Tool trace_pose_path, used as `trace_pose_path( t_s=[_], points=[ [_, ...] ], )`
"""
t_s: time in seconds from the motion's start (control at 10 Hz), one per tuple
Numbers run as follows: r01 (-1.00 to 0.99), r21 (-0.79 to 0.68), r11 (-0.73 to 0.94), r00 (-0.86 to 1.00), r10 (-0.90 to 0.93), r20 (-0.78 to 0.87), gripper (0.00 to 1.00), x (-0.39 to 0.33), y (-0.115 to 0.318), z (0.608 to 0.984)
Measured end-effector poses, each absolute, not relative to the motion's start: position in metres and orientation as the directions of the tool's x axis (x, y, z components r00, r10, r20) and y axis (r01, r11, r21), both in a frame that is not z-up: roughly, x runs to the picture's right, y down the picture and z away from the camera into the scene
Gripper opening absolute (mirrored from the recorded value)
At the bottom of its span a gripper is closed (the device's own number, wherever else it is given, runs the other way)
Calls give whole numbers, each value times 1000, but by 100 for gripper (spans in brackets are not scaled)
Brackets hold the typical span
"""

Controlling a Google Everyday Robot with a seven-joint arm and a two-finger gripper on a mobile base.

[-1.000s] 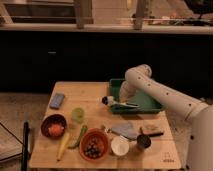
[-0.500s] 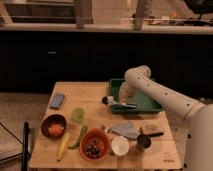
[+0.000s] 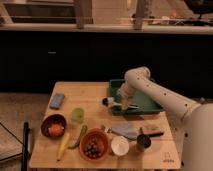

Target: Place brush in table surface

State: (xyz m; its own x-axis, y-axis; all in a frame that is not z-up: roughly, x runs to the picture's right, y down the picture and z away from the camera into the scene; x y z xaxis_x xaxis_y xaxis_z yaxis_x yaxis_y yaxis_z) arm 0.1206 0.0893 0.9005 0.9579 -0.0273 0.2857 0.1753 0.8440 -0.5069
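The tool (image 3: 121, 102) sits low at the front left corner of the green tray (image 3: 150, 102), near the right rear part of the tabletop (image 3: 95, 112); whether it is apart or together cannot be told. The brush (image 3: 116, 103) lies right at the tool, its pale head poking out over the tray's left rim and its thin handle running back into the tray. The white arm (image 3: 160, 95) reaches in from the right edge.

Further out, a blue rectangular object (image 3: 57, 100) lies near the left edge. Toward the front left corner stand a dark red bowl (image 3: 54, 125) with something orange inside, a pale green cup (image 3: 77, 115), a yellow banana (image 3: 63, 144) and a green vegetable (image 3: 80, 136). Along the front edge are an orange bowl (image 3: 93, 145) of dark fruit, a white cup (image 3: 120, 145) and a dark cup (image 3: 143, 141).
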Motion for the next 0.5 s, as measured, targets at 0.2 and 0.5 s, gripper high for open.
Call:
trace_pose_path(
  t_s=[0.2,0.5],
  points=[
    [173,-522,835,958,-19,286,71,120,96,907],
    [166,-539,826,960,-10,281,41,121,106,917]
  ],
)
